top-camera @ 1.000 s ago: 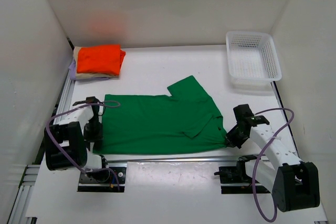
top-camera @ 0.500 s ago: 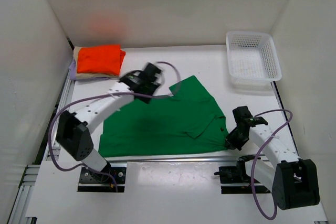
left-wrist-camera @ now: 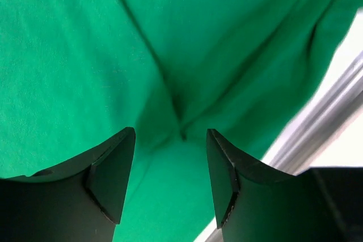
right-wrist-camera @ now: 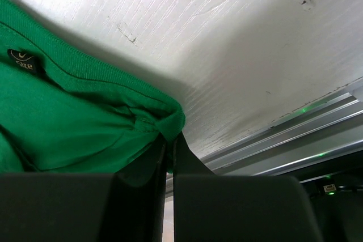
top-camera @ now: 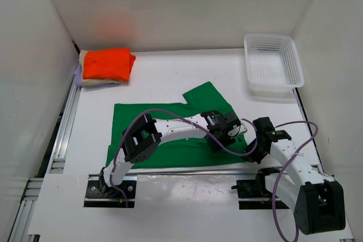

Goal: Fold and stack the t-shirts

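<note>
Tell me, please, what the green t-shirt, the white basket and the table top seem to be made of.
The green t-shirt looks like soft matte knit cloth, probably cotton: it creases softly, with a ribbed collar and sewn label. The basket seems white plastic, with moulded mesh walls. The table top looks like white painted or laminated board, matte, with fine grain lines.

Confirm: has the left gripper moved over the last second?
Yes. The left gripper swung rightward across the green t-shirt, from its left edge, below the folded orange-red t-shirt, to its right side, beside the right gripper.
</note>
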`<action>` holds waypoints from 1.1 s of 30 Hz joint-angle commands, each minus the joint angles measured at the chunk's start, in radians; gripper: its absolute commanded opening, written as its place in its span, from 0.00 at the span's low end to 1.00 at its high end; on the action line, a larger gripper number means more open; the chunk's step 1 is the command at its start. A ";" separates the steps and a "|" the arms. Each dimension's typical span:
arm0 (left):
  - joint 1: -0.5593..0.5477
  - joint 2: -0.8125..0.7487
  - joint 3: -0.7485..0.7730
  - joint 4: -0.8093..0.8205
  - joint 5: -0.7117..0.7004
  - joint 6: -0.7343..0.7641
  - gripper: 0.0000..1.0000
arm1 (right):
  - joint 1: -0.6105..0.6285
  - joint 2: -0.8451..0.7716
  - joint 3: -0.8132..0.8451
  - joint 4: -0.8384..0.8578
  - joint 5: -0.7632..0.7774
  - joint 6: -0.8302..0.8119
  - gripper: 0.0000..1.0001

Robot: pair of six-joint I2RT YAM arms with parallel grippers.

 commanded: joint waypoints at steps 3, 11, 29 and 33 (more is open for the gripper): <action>0.005 0.026 0.069 0.031 0.006 -0.001 0.62 | -0.001 0.003 -0.038 -0.003 0.023 -0.023 0.02; -0.005 0.063 0.029 0.022 -0.110 -0.001 0.25 | -0.001 -0.049 -0.029 -0.037 0.049 -0.032 0.02; 0.222 0.034 0.095 -0.026 -0.148 -0.001 0.18 | -0.001 -0.049 -0.038 -0.037 0.058 -0.032 0.02; 0.265 0.046 0.095 -0.035 -0.211 -0.001 0.31 | -0.001 -0.049 -0.038 -0.037 0.058 -0.032 0.02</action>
